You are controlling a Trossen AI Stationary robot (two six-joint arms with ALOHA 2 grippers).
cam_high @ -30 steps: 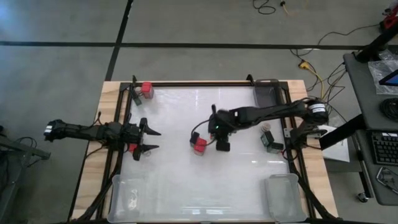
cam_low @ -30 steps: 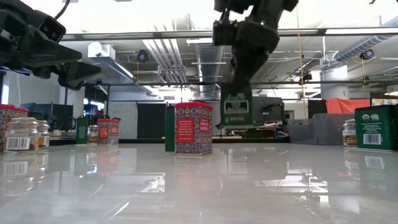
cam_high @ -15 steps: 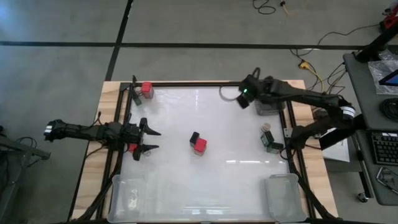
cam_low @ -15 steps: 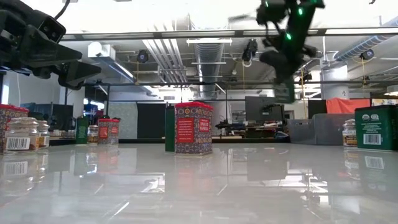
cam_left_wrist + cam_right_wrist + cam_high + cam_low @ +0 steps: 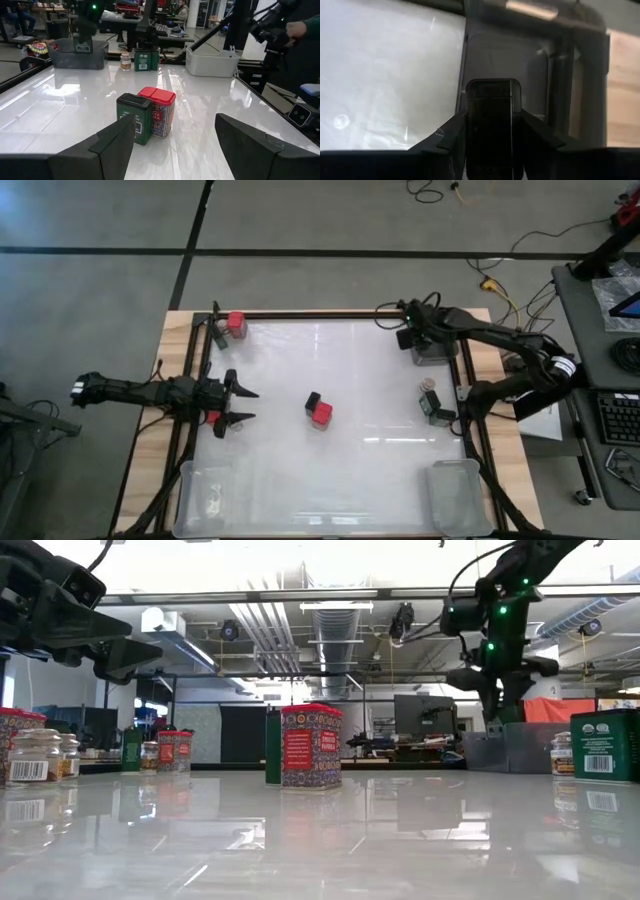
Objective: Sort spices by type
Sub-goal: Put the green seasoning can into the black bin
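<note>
The right gripper (image 5: 490,131) hangs over the dark bin (image 5: 432,340) at the far right corner of the counter (image 5: 330,460), and its fingers (image 5: 451,137) are squeezed on a black spice tin (image 5: 492,122). The left gripper (image 5: 245,405) waits at the left side with its fingers (image 5: 112,145) spread wide and nothing in them. A red-topped tin (image 5: 321,414) and a black tin (image 5: 312,401) stand touching in the middle of the counter.

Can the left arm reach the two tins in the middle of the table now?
Probably yes. The left end effector is open and faces the tins; only bare table lies between.
</note>
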